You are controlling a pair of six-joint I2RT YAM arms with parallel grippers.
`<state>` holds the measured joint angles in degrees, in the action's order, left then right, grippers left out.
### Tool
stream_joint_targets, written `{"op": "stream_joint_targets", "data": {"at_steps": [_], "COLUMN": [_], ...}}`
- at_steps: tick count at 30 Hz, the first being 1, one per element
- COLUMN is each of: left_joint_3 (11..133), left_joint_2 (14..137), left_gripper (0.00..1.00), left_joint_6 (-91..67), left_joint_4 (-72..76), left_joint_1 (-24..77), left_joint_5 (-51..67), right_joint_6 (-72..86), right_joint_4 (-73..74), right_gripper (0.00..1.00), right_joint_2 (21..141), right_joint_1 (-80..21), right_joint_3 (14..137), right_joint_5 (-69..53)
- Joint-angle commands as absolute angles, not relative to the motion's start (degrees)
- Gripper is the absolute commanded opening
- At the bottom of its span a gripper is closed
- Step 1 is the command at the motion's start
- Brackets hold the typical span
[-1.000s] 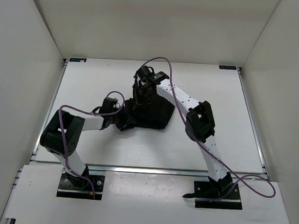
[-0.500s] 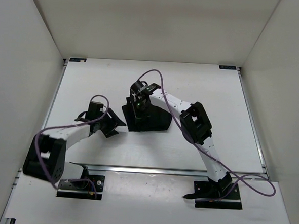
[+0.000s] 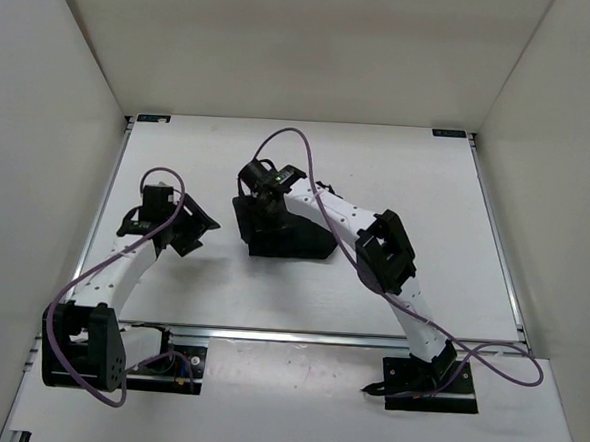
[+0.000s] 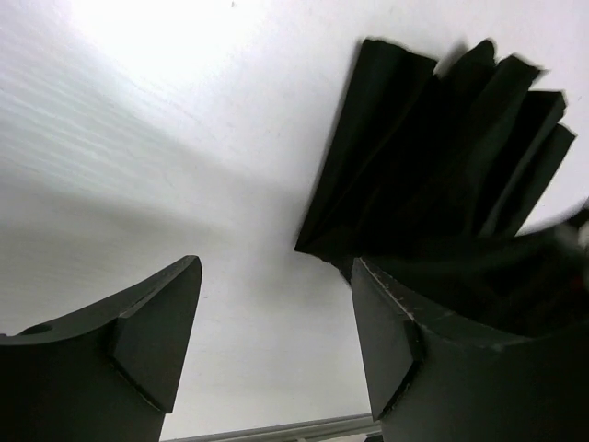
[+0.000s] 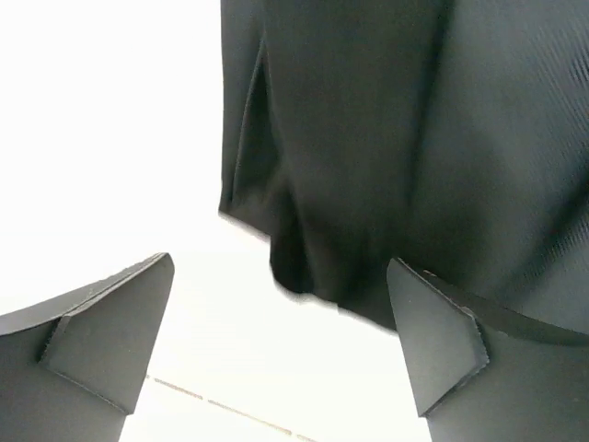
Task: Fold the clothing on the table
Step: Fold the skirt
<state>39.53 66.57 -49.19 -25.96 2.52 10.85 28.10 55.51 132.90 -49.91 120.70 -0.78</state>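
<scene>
The clothing (image 3: 292,233) is a black ribbed garment lying in a compact folded heap near the middle of the white table (image 3: 427,189). My right gripper (image 3: 256,183) hovers over the heap's front left corner. In the right wrist view it (image 5: 276,345) is open, with the fabric (image 5: 368,138) just beyond the fingertips and not pinched. My left gripper (image 3: 191,233) sits left of the heap, apart from it. The left wrist view shows it (image 4: 276,345) open over bare table, the pleated cloth (image 4: 433,157) fanning out ahead to the right.
White walls enclose the table on three sides. A silver rail (image 3: 298,334) runs along the near edge, with both arm bases on its near side. The right arm's purple cable (image 3: 310,147) loops above the garment.
The left arm has drawn back to the left, away from the garment, with its jaws widening. The right gripper stayed over the cloth and opened, releasing the fabric, which now lies more compact.
</scene>
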Motion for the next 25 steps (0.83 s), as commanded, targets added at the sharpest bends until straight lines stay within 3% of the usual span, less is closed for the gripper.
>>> {"op": "stream_joint_targets", "data": {"at_steps": [1, 3, 4, 5, 6, 7, 9, 17, 23, 25], "left_joint_3": [46.1, 50.3, 51.8, 52.8, 54.1, 54.9, 54.6, 51.6, 57.0, 57.0], "left_joint_2": [66.6, 69.2, 70.2, 70.7, 72.1, 73.2, 73.2, 63.7, 64.7, 65.0], "left_gripper": [0.78, 0.80, 0.80, 0.80, 0.81, 0.80, 0.79, 0.80, 0.69, 0.71], "left_joint_6": [-43.9, -41.4, -39.7, -37.4, -36.3, -35.3, -34.5, -33.3, -19.5, -18.6], "left_joint_4": [-30.8, -34.3, -35.1, -35.9, -37.9, -38.7, -38.4, -32.3, -35.2, -36.3], "left_joint_1": [0.9, 0.7, 0.5, 0.1, 0.7, 0.6, 1.0, 1.3, 4.5, 3.3], "left_joint_5": [11.9, 12.7, 14.2, 15.5, 15.8, 17.1, 18.8, 18.3, 14.3, 13.4], "right_joint_6": [30.7, 30.5, 31.0, 30.1, 30.8, 30.9, 29.5, 23.7, 20.0, 19.1], "right_joint_4": [57.6, 54.7, 54.1, 53.1, 52.0, 51.4, 48.4, 42.5, 39.3, 37.5], "right_gripper": [0.99, 1.00, 0.89, 0.73, 0.70, 0.76, 0.99, 0.99, 0.99, 0.99], "right_joint_2": [119.3, 111.7, 109.8, 106.1, 102.7, 100.9, 95.3, 83.2, 81.0, 82.5], "right_joint_1": [-51.1, -50.5, -50.0, -49.1, -48.5, -46.9, -44.1, -37.3, -35.2, -34.1], "right_joint_3": [116.8, 108.1, 105.8, 100.9, 97.2, 94.7, 87.6, 74.2, 70.8, 70.4], "right_joint_5": [5.8, 5.4, 6.1, 5.9, 6.3, 5.9, 4.5, 5.7, 9.0, 8.3]}}
